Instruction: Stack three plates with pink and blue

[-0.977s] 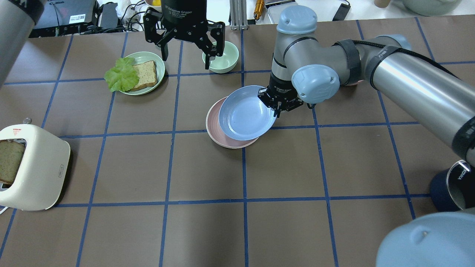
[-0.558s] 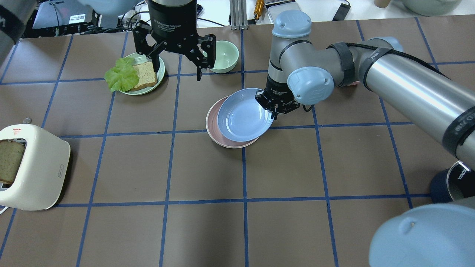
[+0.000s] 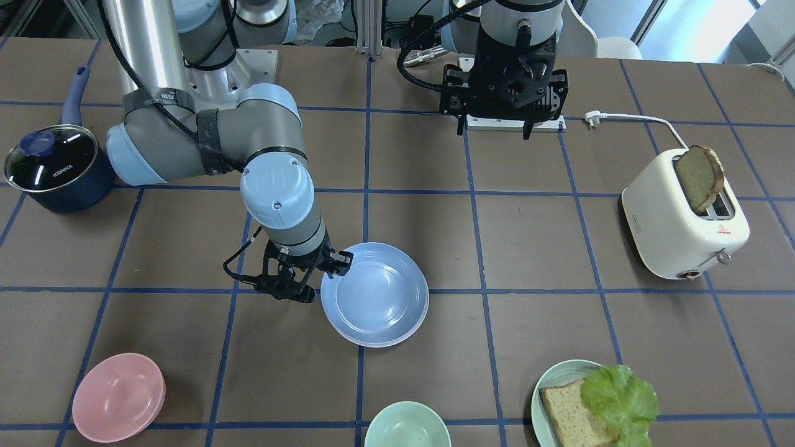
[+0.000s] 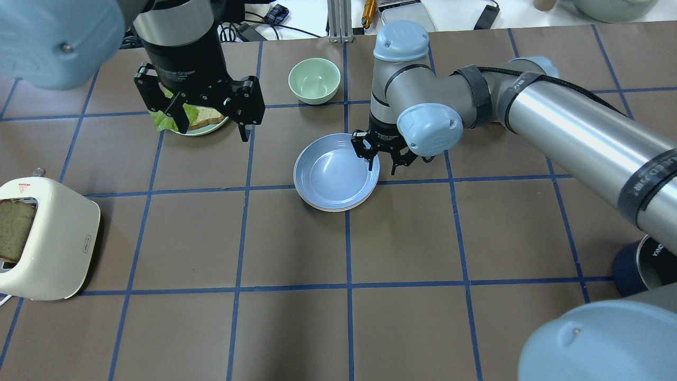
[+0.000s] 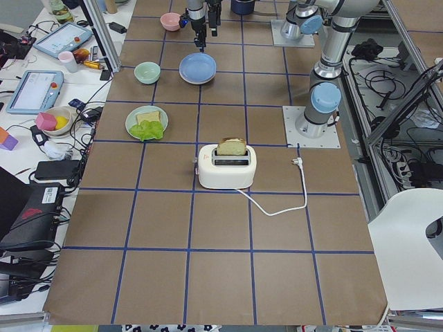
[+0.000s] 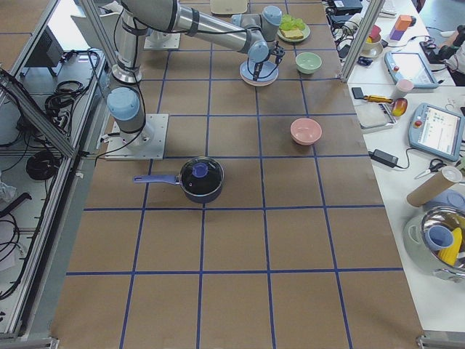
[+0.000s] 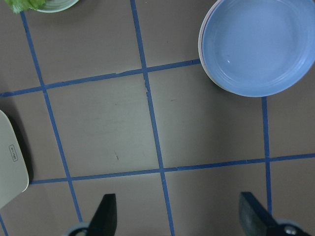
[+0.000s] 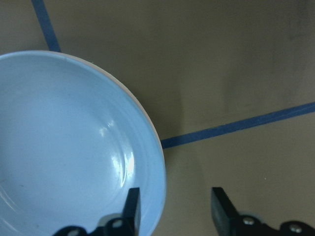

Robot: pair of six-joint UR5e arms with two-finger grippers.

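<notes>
The periwinkle blue plate (image 4: 333, 172) lies flat on the pale pink plate (image 4: 338, 210), almost fully covering it; only a thin pink rim shows. My right gripper (image 4: 381, 161) is open, with its fingers either side of the blue plate's right rim; the right wrist view (image 8: 174, 209) shows that rim between the fingers. My left gripper (image 4: 211, 127) is open and empty, hanging above the table to the left of the stack. It also shows in the front-facing view (image 3: 495, 130). The cream-white plate is out of view.
A mint bowl (image 4: 314, 80) stands behind the stack. A teal plate with bread and lettuce (image 3: 559, 397) lies partly hidden by my left gripper in the top view. A pink bowl (image 3: 118, 397), a lidded dark pot (image 3: 53, 161) and a toaster (image 4: 47, 238) holding bread stand further out.
My right gripper moved left with the blue plate and opened; the plate now lies squarely on the pink one. My left arm moved left.
</notes>
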